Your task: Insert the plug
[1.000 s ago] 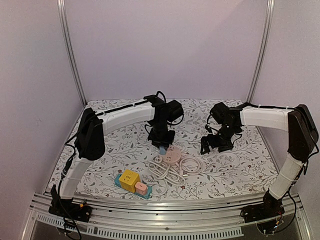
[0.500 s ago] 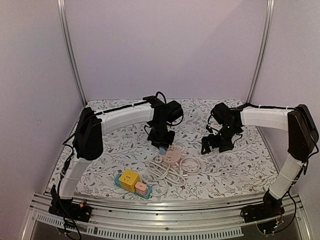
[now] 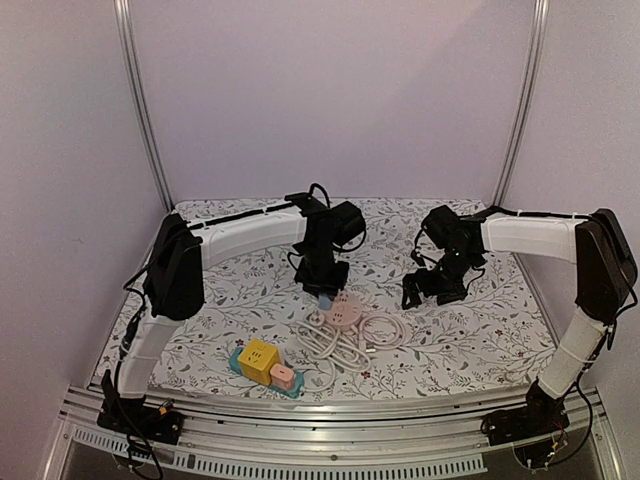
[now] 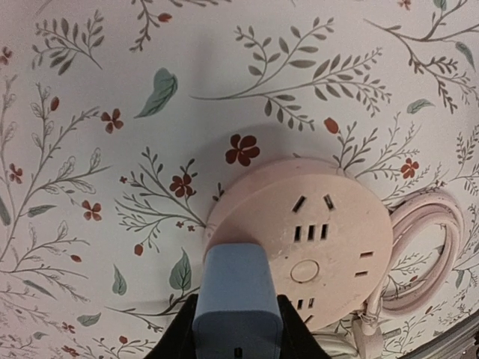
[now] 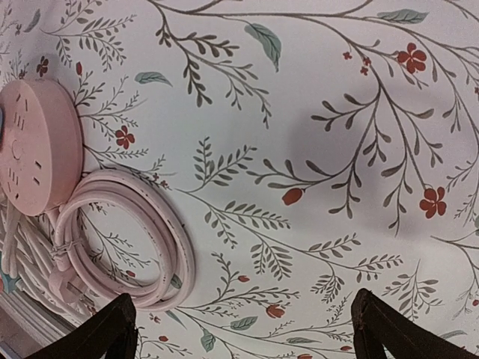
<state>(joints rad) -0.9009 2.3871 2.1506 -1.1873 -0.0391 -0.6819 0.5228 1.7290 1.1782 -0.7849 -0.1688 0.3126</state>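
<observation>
Now the left gripper [image 4: 238, 333] has its jaws closed narrowly on the light blue rectangular plastic plug [image 4: 238, 292], which points down at the edge of the round pink plastic socket hub [image 4: 314, 239]; whether the plug touches the hub I cannot tell; the hub lies flat on the white table cover with printed flowers [image 4: 112, 75]. Just beside the hub lies the coiled pink cable [image 5: 161, 239]; the right gripper [image 5: 247, 325] hangs over the cover with jaws wide and nothing between them, well apart from the hub.
</observation>
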